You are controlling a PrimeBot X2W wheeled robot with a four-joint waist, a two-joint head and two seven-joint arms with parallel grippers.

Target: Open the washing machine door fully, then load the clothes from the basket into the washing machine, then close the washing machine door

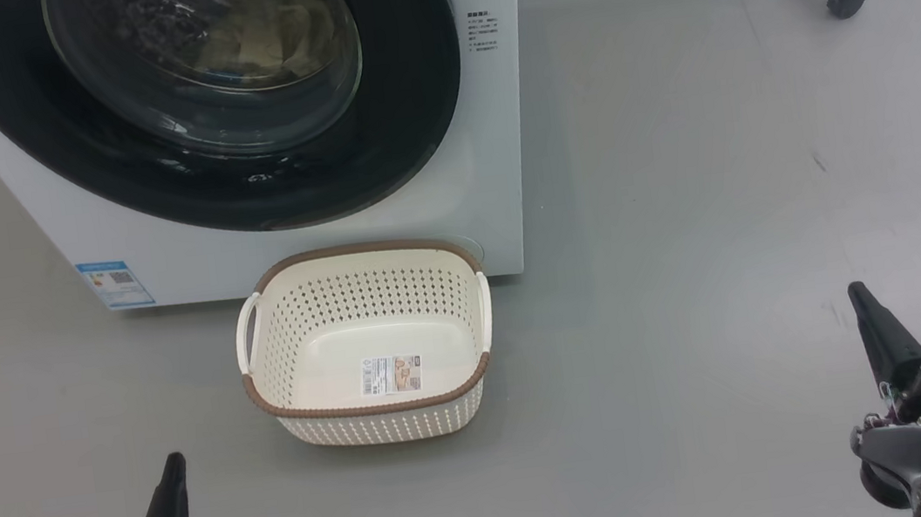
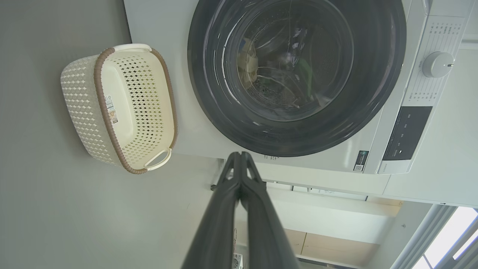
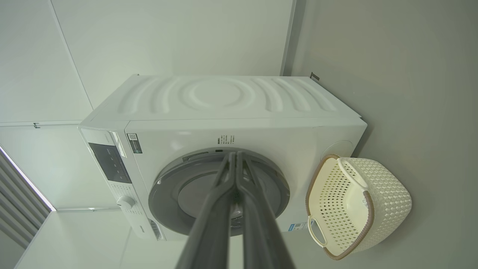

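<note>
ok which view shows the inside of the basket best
Head view: it looks down into the basket, showing its whole rim, holed walls and the label sticker on its bottom. Both wrist views show it sideways and aslant, with the bottom foreshortened.

Grey floor with the white washing machine, the cream basket just before it, a castor well apart.

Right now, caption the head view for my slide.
Empty basket before closed washing machine door, clothes inside, left hand and right hand shut.
</note>
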